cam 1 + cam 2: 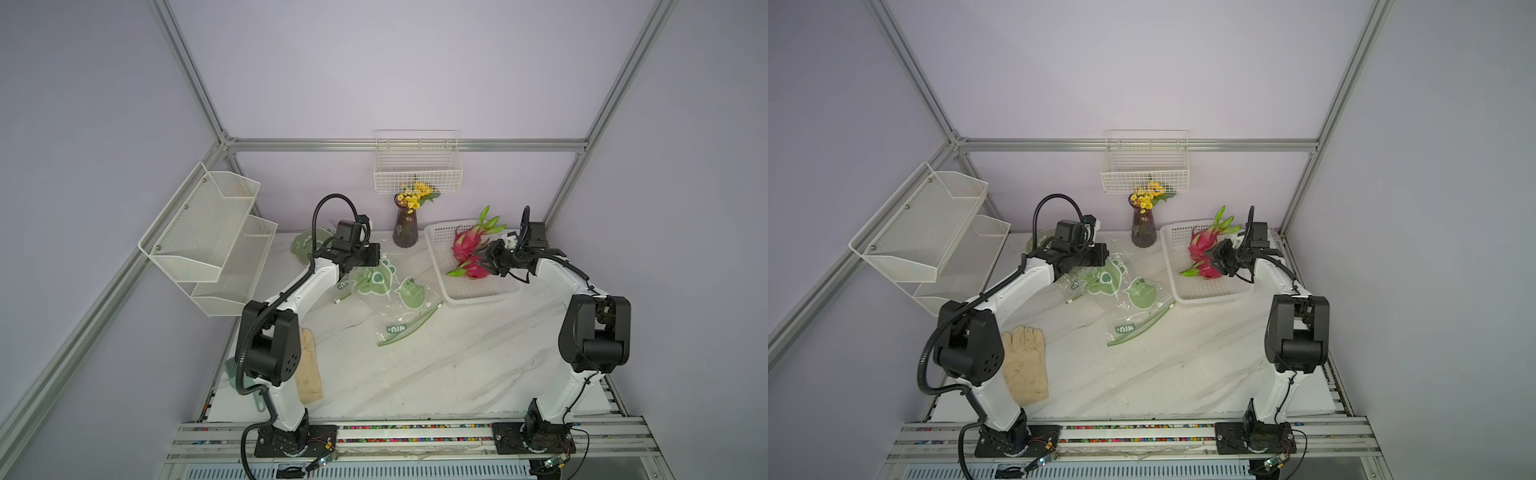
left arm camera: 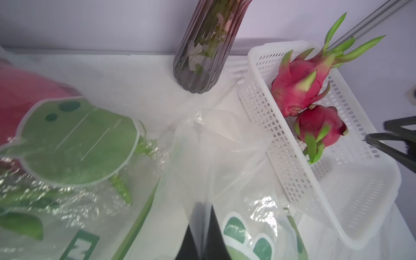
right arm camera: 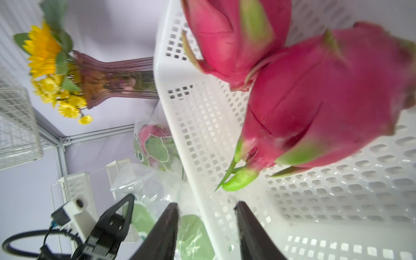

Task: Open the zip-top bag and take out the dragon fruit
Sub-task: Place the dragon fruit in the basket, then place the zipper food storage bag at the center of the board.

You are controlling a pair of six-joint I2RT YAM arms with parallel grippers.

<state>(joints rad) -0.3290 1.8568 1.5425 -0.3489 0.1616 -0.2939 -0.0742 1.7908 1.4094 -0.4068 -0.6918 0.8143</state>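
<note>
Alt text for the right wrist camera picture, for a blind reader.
Close up, two magenta dragon fruits lie touching in a white perforated basket, with the right gripper open and empty just short of the nearer one. Beyond the basket are a printed zip-top bag and a vase of yellow flowers.

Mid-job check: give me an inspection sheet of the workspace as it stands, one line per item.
Surface: white marble tabletop, no spills seen.
Job's things: far dragon fruit and near dragon fruit lie touching in the white basket; zip-top bag lies crumpled on the table; second bag has a pink fruit inside.
Clutter: vase of yellow flowers; cloth glove.
Grippers: left hand shut on the zip-top bag's film; right hand open, empty, beside the near dragon fruit.
Cables: black hose arches over the left arm; no snag seen.
Surroundings: mesh shelf and wire basket on the walls.
</note>
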